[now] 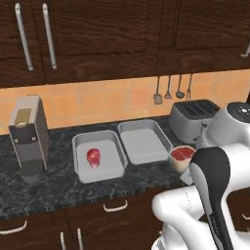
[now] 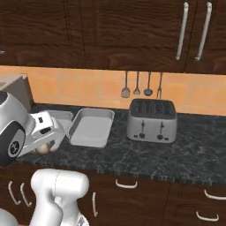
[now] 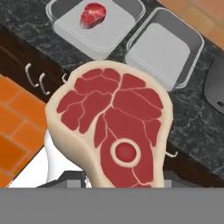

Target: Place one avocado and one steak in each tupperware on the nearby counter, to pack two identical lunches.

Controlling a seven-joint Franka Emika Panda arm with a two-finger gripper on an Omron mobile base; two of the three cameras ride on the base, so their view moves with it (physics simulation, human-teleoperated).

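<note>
I see my jaws clamped on a flat red-pink marbled steak slab (image 3: 116,131) with a pale fatty rim, above the dark marbled stone table (image 1: 49,190), where two shallow light-grey rounded-corner tupperware trays sit side by side, the left tray (image 1: 83,173) holding another small steak (image 1: 93,157).

glossy white arm (image 1: 195,205), black joint bands

The big marbled red steak with pale fat rim (image 3: 111,135) sits at the hand; beyond it two grey rectangular tupperware trays (image 3: 165,49) lie side by side on the dark marbled counter (image 3: 26,24), the farther-left tray (image 3: 65,27) containing a small red meat slab (image 3: 92,15).
</note>
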